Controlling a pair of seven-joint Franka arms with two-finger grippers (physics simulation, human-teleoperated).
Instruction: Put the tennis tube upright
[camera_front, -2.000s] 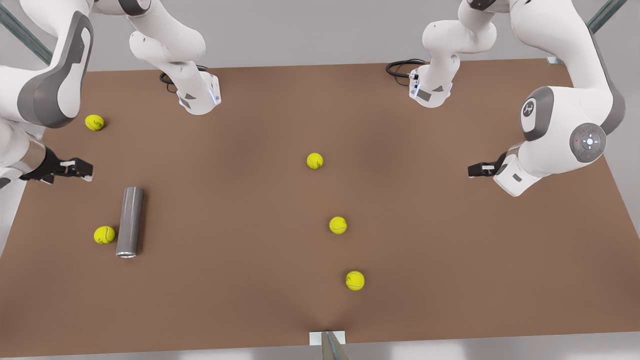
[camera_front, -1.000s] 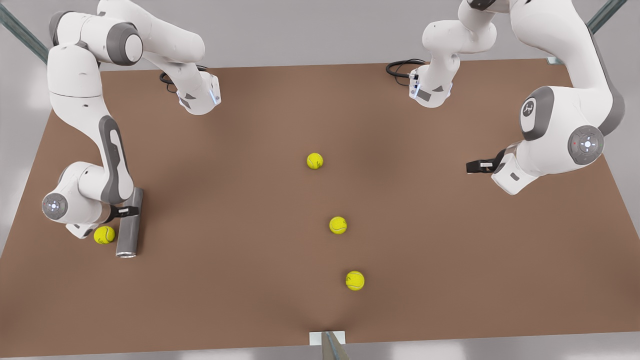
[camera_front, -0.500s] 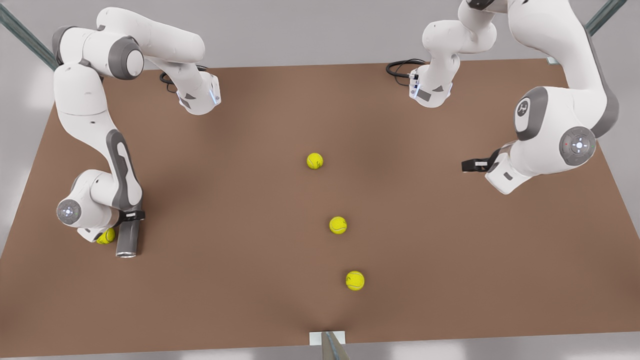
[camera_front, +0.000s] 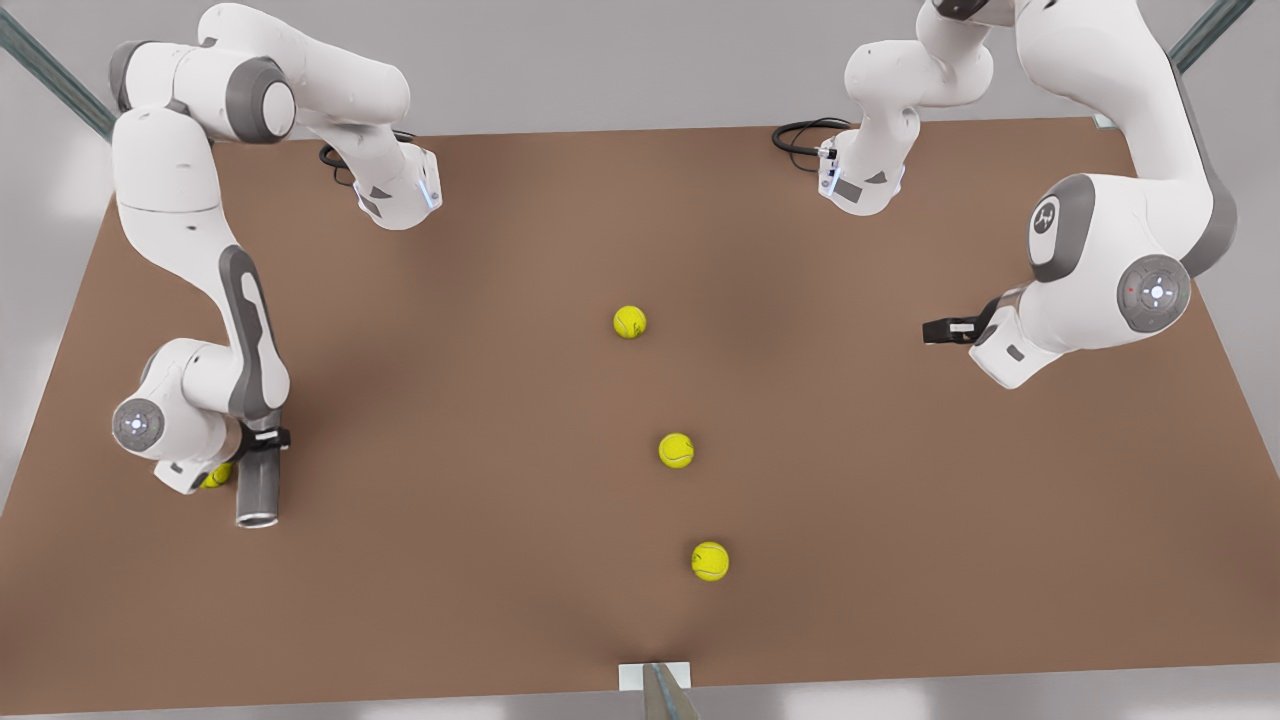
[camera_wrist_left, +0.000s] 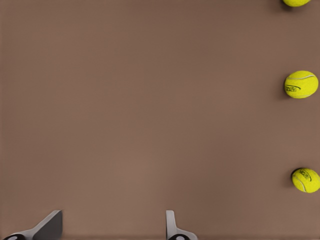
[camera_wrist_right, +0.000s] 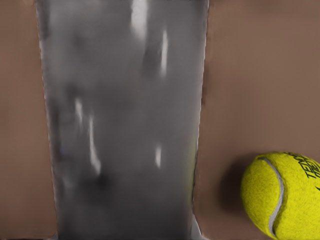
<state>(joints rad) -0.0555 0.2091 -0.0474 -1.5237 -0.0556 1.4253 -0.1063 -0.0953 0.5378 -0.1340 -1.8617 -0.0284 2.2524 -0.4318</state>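
Note:
The tennis tube is a dark-grey metal cylinder lying on the brown table at the front view's left, its light-rimmed open end toward the near edge. My right gripper is clamped across the tube's middle, shut on it. In the right wrist view the tube looms close, beside a yellow tennis ball. My left gripper waits above the table at the front view's right. Its fingers stand open with nothing between them.
A tennis ball lies just beside the tube, half hidden by the right wrist. Three more balls lie in a line mid-table. The arm bases stand at the far edge.
The right arm swung down over the tube and closed across its middle. The tube's near end has shifted slightly toward the near edge. The left gripper drifted a little toward the centre.

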